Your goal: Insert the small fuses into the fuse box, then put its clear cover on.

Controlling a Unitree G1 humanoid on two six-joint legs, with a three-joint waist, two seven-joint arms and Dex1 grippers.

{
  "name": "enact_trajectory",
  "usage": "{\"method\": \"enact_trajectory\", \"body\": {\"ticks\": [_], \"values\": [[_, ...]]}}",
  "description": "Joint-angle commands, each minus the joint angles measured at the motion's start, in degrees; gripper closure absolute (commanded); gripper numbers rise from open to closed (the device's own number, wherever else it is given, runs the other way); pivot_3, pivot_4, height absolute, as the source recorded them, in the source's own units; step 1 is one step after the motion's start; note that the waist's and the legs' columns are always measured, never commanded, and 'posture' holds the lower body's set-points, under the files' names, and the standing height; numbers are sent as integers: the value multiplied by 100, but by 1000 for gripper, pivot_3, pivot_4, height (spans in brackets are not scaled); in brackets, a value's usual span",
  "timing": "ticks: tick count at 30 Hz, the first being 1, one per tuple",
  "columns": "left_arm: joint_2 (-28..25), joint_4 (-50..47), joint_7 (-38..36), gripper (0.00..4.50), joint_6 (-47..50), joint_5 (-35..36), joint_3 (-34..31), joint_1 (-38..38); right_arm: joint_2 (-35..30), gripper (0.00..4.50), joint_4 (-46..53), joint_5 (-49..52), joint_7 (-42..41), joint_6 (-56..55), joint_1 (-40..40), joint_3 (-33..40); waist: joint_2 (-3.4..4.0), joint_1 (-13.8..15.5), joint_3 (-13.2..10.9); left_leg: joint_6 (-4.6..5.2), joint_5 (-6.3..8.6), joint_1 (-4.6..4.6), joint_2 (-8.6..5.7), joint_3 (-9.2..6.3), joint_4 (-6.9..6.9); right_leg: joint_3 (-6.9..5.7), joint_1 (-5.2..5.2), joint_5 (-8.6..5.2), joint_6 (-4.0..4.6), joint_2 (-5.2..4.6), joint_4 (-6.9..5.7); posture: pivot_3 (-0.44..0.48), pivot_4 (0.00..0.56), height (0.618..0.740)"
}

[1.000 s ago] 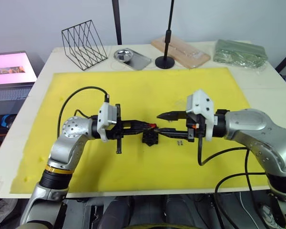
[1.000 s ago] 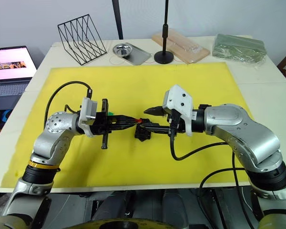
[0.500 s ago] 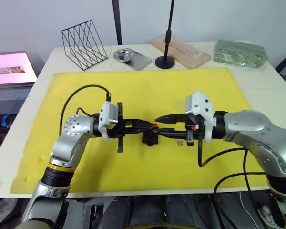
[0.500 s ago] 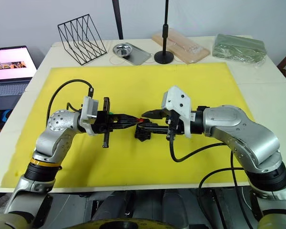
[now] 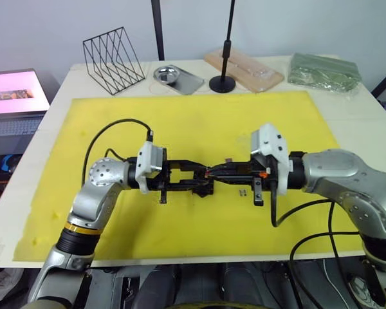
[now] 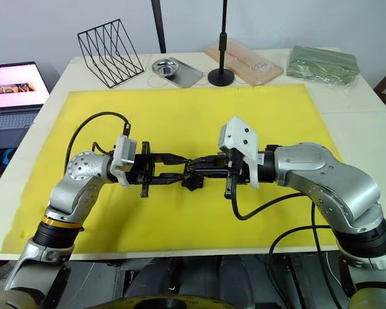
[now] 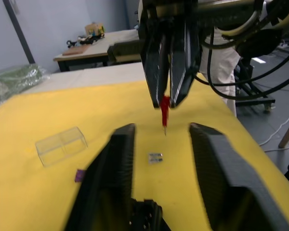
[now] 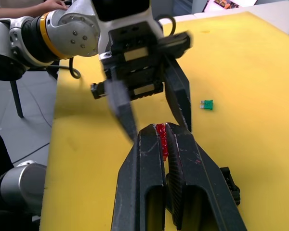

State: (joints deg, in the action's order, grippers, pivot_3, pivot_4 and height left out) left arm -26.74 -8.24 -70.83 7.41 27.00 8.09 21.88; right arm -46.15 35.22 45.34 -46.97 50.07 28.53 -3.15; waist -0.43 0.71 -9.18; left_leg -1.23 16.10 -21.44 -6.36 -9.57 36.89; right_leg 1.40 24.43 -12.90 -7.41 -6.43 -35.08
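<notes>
My right claw [image 8: 164,139] pinches the red fuse [image 8: 161,138] between its tips, near the middle of the frame in the head views, just above the fuse box [image 5: 202,187]. My left claw [image 7: 159,144] is spread wide, one finger to each side of the box, steadying it I judge. The green fuse [image 8: 208,104], the purple fuse [image 7: 80,175] and the greyish fuse [image 7: 155,157] lie loose on the yellow mat [image 5: 199,122] covering the bench, and the clear cover [image 7: 60,145] lies apart from the box. So I judge the task is barely begun: no fuse looks seated, and the cover comes last.
</notes>
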Motion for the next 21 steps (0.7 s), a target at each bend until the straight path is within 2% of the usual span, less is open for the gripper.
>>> {"method": "enact_trajectory", "body": {"ticks": [1,4,5,10,15,21], "values": [[-136,-204,105,1253,-45,42,-208,-144,-63,4500,248,30,128,155,236,32,0,2,0,0,0,0,0,0,0,0,0,0,0,0,0,0,150,740],[-324,-184,104,116,-135,14,-353,-395,-37,4500,390,21,489,576,362,-87,0,-5,0,0,0,0,0,-1,0,0,0,0,0,0,0,0,150,740],[-383,-185,121,23,-164,1,-392,-483,-40,4500,452,8,601,711,391,-130,0,-7,0,0,0,0,0,0,-1,1,2,0,0,0,0,0,150,740],[-380,-280,375,23,-413,-153,-408,-1094,203,4500,592,-224,1045,1015,500,-603,1,5,0,0,0,-1,3,-2,-9,1,5,-1,1,-1,1,0,150,740],[-96,-303,705,23,-400,-317,-163,-1264,12,4500,229,-914,764,666,559,-1168,0,18,0,0,0,-1,-3,-1,5,-2,-6,-1,1,-4,2,0,150,740],[99,-58,974,23,-561,-505,-141,-1355,67,4500,90,-1261,589,505,618,-1338,1,-8,0,0,0,1,3,0,-3,-2,2,0,0,1,0,0,150,740]]}}
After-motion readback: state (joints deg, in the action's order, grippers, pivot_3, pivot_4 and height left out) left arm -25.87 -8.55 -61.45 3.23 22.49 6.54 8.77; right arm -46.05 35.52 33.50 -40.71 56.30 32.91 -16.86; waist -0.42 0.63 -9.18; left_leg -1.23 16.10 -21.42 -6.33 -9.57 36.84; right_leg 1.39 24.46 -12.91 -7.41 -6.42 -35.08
